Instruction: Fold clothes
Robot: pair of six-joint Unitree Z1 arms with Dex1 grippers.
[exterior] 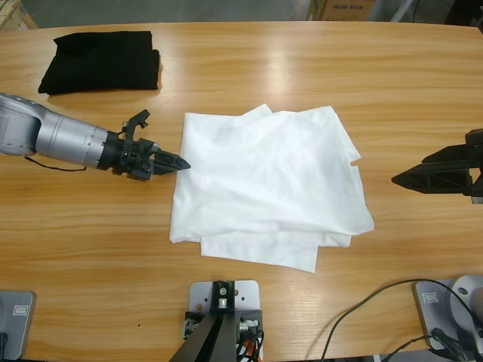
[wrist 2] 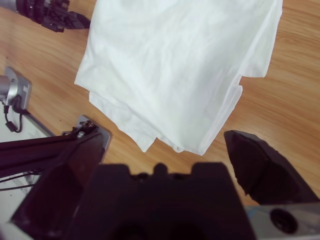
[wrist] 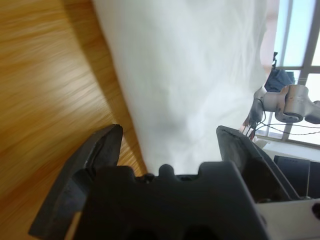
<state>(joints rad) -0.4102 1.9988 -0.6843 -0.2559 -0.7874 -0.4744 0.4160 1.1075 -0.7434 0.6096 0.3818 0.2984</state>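
Observation:
The white T-shirt [exterior: 268,181] lies folded into a rough rectangle in the middle of the table, with layered edges at its near side. My left gripper [exterior: 181,163] comes in from the left, its tips right at the shirt's left edge. In the left wrist view that gripper [wrist: 169,131] is open, with the shirt [wrist: 190,75] spreading ahead between the jaws. My right gripper [exterior: 396,179] hovers to the right of the shirt, apart from it. It is open [wrist 2: 162,136], looking down on the shirt [wrist 2: 175,65] with nothing held.
A folded black garment [exterior: 102,60] lies at the far left corner of the wooden table [exterior: 249,68]. Black cables [exterior: 362,317] run along the near right edge. A cardboard box [exterior: 343,9] stands beyond the far edge.

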